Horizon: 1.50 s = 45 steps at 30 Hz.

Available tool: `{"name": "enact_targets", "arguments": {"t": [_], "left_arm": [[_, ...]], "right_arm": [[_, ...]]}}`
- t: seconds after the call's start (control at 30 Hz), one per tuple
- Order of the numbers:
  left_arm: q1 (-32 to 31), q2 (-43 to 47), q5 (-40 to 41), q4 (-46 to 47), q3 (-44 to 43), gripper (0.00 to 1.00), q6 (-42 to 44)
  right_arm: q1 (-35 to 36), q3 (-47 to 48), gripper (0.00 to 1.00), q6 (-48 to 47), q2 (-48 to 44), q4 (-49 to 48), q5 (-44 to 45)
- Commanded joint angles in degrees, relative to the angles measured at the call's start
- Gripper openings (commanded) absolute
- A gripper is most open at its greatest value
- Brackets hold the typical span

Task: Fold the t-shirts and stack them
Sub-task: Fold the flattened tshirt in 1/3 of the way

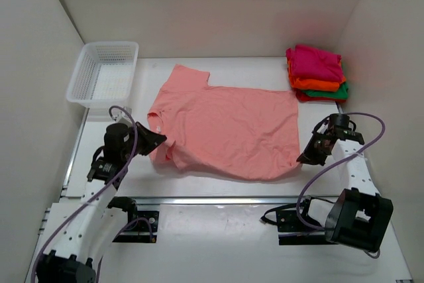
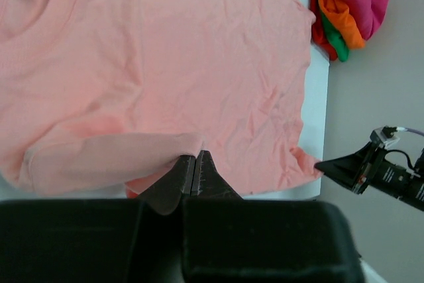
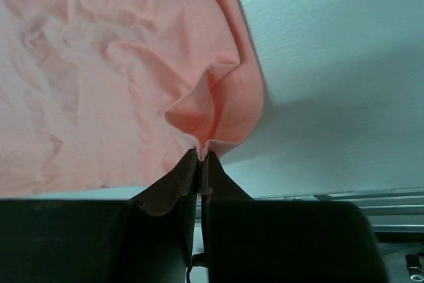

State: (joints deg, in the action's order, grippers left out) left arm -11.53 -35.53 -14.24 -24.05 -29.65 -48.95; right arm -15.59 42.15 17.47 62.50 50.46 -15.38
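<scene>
Salmon-pink t-shirt (image 1: 225,127) lies spread flat on the table (image 1: 252,74), not yet folded. Jaws of left gripper (image 1: 159,142) and right gripper (image 1: 303,160) are pinched shut on its near sleeve and hem corner. Folded stack (image 1: 318,74) sits far right, so apparently only this shirt remains.

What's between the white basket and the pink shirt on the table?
Nothing: a bare strip of white table separates basket from salmon-pink t-shirt, clear in the top view.

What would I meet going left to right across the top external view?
White mesh basket → left hand → salmon-pink t-shirt → right hand. The folded stack shares the right hand's span, farther back, so it is left out.
</scene>
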Motion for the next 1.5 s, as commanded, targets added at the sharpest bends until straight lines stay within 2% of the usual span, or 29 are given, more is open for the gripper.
{"name": "enact_targets", "arguments": {"t": [0.0,0.23,0.57,1.07,1.47], "left_arm": [[2.1,-5.7,-1.4,7.7,-4.5,0.00,3.0],[8.4,-12.9,-7.2,12.9,-2.2,0.00,5.6],[10.6,-19.0,-7.6,16.4,-4.3,0.00,8.9],[11.5,-32.2,-8.0,23.1,-12.1,0.00,9.3],[11.5,-39.8,-8.4,28.1,-13.8,0.00,10.0]], "right_arm": [[1.5,2.6,0.00,-1.7,2.6,-3.2,0.7],[2.9,5.0,0.00,-4.5,7.3,-5.7,-0.2],[0.6,8.8,0.00,-8.2,12.0,-7.0,0.3],[0.0,11.9,0.00,-6.8,17.7,-10.1,1.0],[0.9,15.9,0.00,-5.4,24.2,-13.3,0.8]]}}
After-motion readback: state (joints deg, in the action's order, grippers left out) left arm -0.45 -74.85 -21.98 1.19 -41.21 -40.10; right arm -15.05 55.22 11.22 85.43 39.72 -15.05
